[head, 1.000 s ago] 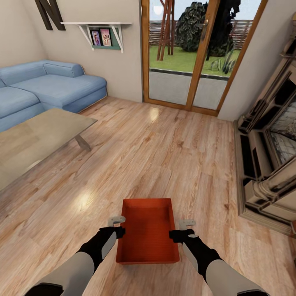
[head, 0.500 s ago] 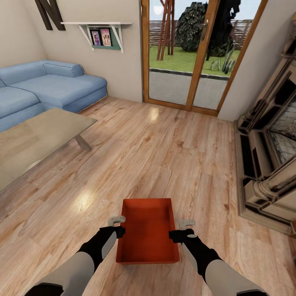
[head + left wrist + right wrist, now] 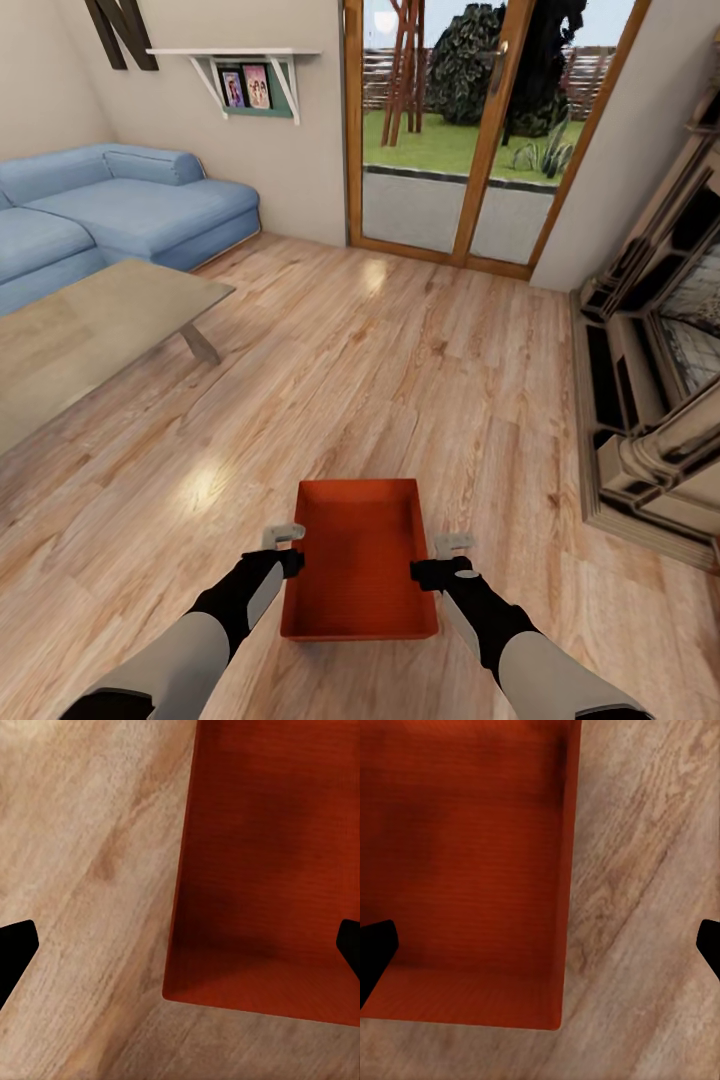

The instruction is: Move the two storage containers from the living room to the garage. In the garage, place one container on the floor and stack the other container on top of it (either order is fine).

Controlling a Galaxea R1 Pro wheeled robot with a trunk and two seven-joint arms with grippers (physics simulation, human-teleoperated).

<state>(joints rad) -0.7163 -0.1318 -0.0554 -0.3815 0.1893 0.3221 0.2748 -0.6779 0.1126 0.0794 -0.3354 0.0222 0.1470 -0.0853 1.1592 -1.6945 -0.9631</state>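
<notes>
One orange-red storage container [image 3: 360, 560] lies between the two grippers, over the light wood floor [image 3: 400, 380] of the living room: the left gripper [image 3: 284, 548] is at its left long wall and the right gripper [image 3: 447, 556] is at its right long wall. In each wrist view the fingers [image 3: 16, 949] are wide apart, with one dark tip over the red inside of the container and the other tip [image 3: 711, 945] outside over the planks, so each wall stands between the fingers. Whether the fingers touch the walls, I cannot tell.
</notes>
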